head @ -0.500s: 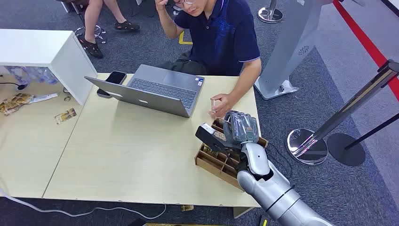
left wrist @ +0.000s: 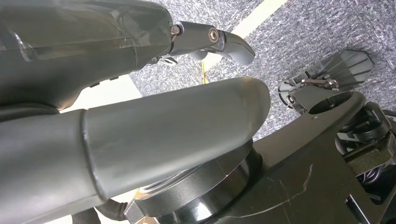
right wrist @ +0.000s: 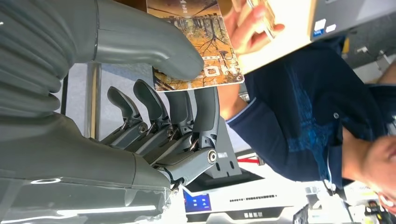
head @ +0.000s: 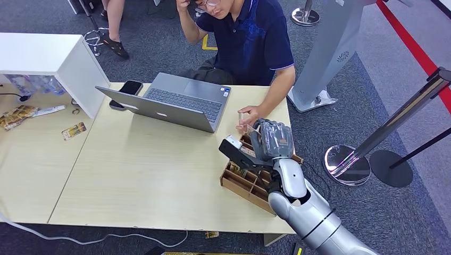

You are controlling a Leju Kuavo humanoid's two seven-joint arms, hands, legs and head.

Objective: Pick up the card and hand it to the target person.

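Right robot hand gripping the card, thumb pressed flat on its printed face and fingers backing it from underneath, so a proper pinch. Compared with half a second back: lifted a touch and nudged toward the person, now sitting above the far end of the cardboard organizer rather than down in its slots. Card clear of the box, then, held up in the air at the table edge. Just beyond it, the person's hand resting on the table right beside the robot hand, pinching something small and clear, can't tell what. Other arm propped up at the head, laptop open in front. Looks like pickup is done and the handover is under way, but no reaching from the person yet. Left robot hand hanging down by the floor, fingers look loosely apart, nothing in them.
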